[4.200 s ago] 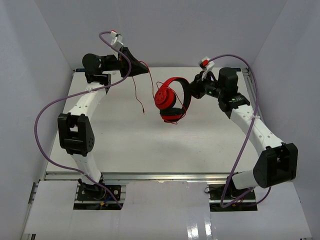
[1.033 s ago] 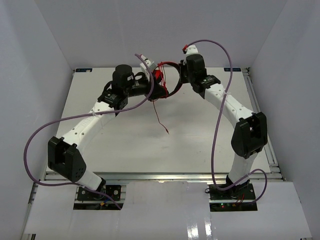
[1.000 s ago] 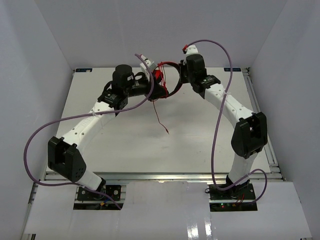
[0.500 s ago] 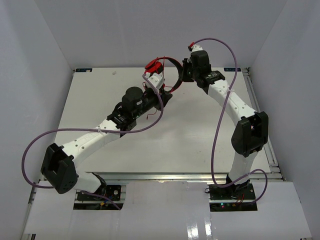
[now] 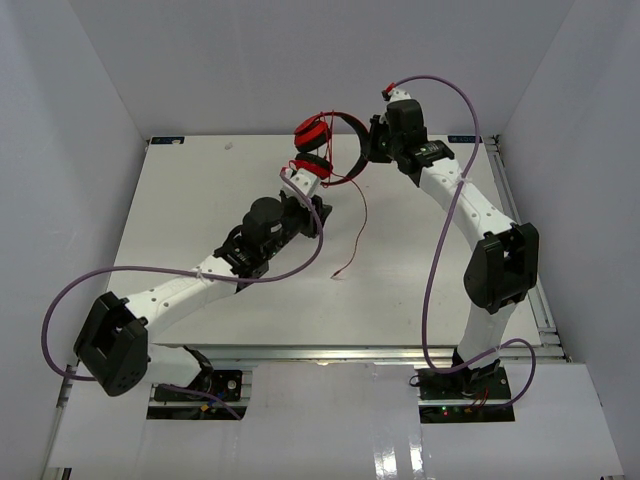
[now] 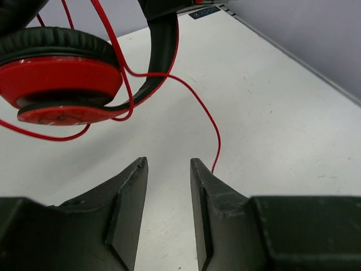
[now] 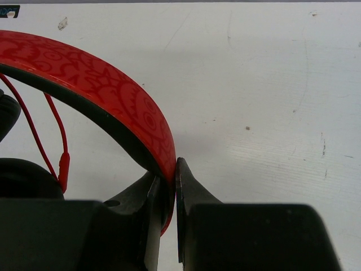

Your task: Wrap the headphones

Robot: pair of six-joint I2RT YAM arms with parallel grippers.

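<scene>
The red headphones (image 5: 322,140) hang above the far middle of the table, held by their band. My right gripper (image 5: 372,140) is shut on the red patterned band (image 7: 113,90), its black inner side against one finger. Some of the thin red cord (image 5: 361,215) is looped round the cups; the rest hangs down to the table, its end lying near the middle. My left gripper (image 5: 322,197) is open and empty just below the lower red cup (image 6: 59,84), with the cord (image 6: 211,121) passing just beyond its right fingertip (image 6: 197,169).
Thick purple arm cables (image 5: 440,260) loop beside both arms. White walls enclose the table (image 5: 200,220) on three sides. A metal rail (image 5: 525,250) runs along the right edge.
</scene>
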